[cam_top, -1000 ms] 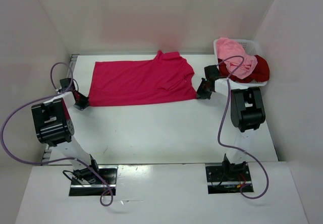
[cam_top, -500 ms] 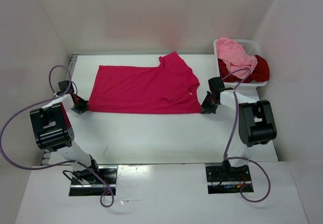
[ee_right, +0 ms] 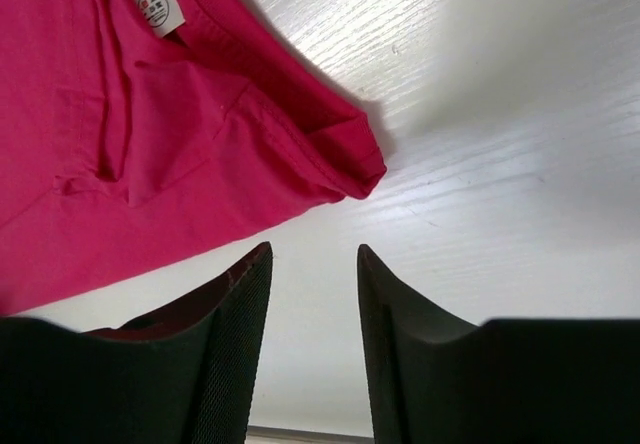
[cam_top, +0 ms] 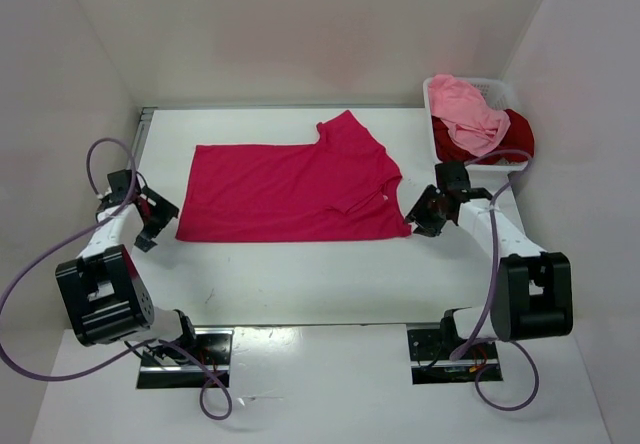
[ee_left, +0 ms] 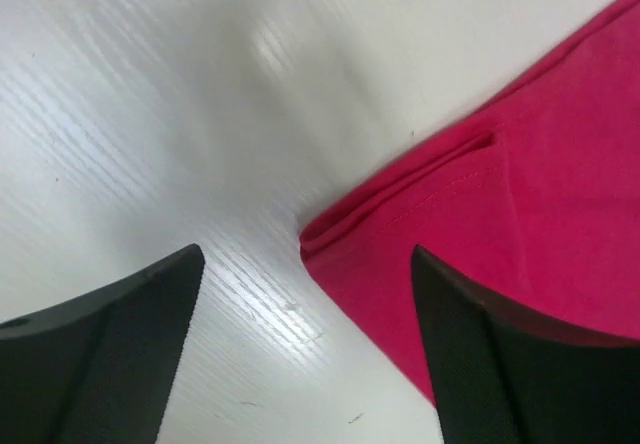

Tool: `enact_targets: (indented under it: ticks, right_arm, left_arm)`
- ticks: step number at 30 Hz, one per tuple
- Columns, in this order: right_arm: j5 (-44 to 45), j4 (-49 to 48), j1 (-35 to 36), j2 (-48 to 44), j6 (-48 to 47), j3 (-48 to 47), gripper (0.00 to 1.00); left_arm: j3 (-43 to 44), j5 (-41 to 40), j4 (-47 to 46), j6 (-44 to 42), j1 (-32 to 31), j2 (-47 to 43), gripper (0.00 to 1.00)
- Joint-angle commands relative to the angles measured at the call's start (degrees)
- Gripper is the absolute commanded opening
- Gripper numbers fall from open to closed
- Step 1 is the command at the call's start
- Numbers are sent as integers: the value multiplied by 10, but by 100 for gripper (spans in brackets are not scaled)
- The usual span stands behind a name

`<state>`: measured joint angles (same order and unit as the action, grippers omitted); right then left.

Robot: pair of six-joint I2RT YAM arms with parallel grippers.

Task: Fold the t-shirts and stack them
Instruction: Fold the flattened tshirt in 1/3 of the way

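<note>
The crimson-pink t-shirt (cam_top: 290, 189) lies flat on the table, folded lengthwise, collar end at the right. Its left front corner (ee_left: 330, 234) rests on the table between my left fingers. My left gripper (cam_top: 160, 216) stands open just left of that corner, holding nothing. My right gripper (cam_top: 418, 214) is open too, just right of the shirt's right front corner (ee_right: 355, 169), with bare table between its fingers (ee_right: 240, 294). A white label (ee_right: 157, 2) shows near the collar. The light pink t-shirt (cam_top: 466, 109) and the dark red t-shirt (cam_top: 510, 136) sit in the basket.
A white mesh basket (cam_top: 500, 89) stands at the back right corner, close behind my right arm. White walls close in the table on the left, back and right. Purple cables loop off both arms.
Both grippers dragged the crimson-pink t-shirt toward the front, then opened and let go of its corners. The shirt now lies a little nearer and the arms have risen a little.
</note>
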<state>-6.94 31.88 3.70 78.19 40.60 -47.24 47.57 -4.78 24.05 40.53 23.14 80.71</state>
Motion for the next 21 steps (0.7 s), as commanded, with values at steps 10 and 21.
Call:
enact_targets:
  ticks: [10,21]
  right_arm:
    - [-52,-20,52,29,-37,-115,11]
    - [-62,-117,206,223,-32,-217,22]
  left_arm:
    - [50,30,-25,7,-40,-18,75]
    - [39,42,-109,65,-371,43,4]
